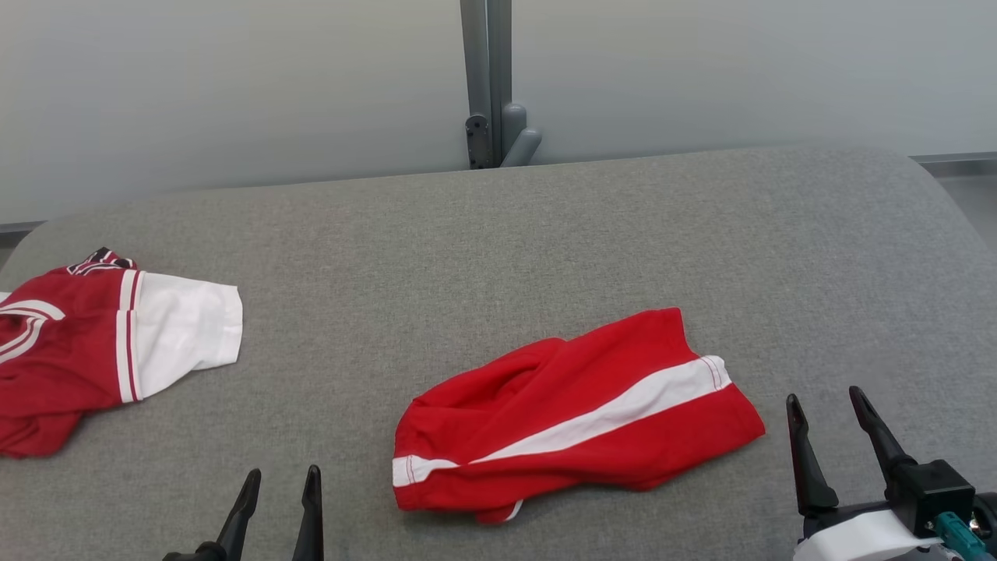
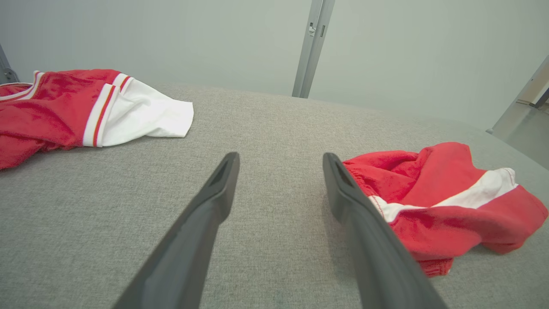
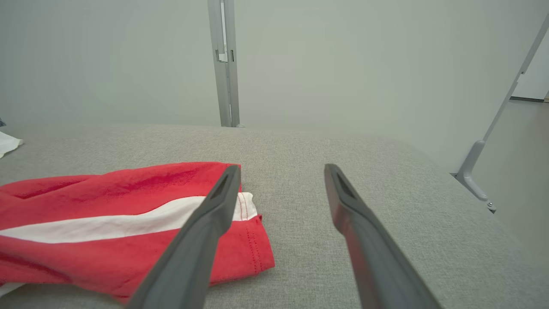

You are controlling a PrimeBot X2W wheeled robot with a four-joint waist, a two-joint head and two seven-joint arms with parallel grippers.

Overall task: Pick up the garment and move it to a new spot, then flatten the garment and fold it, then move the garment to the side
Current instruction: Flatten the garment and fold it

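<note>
Left gripper (image 1: 283, 474) low over the near edge of the grey fabric worktop (image 1: 545, 234), left of centre. Two long dark fingers (image 2: 206, 214) spread apart, nothing between them but bare fabric. Right gripper (image 1: 826, 396) low over the near right corner, fingers likewise spread and empty, with a pale forearm (image 1: 857, 539) behind them at the picture's bottom edge.

Between the two grippers, toward the near edge and a little right of centre: red shorts (image 1: 576, 413), crumpled, lying on the worktop and touching neither gripper. White stripe along their length, from the gathered waist end on the left to the stitched leg hem on the right. In the left wrist view, waist end just beside the right-hand finger and partly hidden behind it. In the right wrist view, leg hem partly hidden behind the left-hand finger.

At the left edge of the worktop, well apart from the shorts: red and white jersey (image 1: 93, 343), rumpled, one white sleeve stretched toward the centre, the rest cut off by the picture's edge.

Beyond the far edge: grey metal post (image 1: 487, 78), upright against a pale wall (image 1: 234, 78).
</note>
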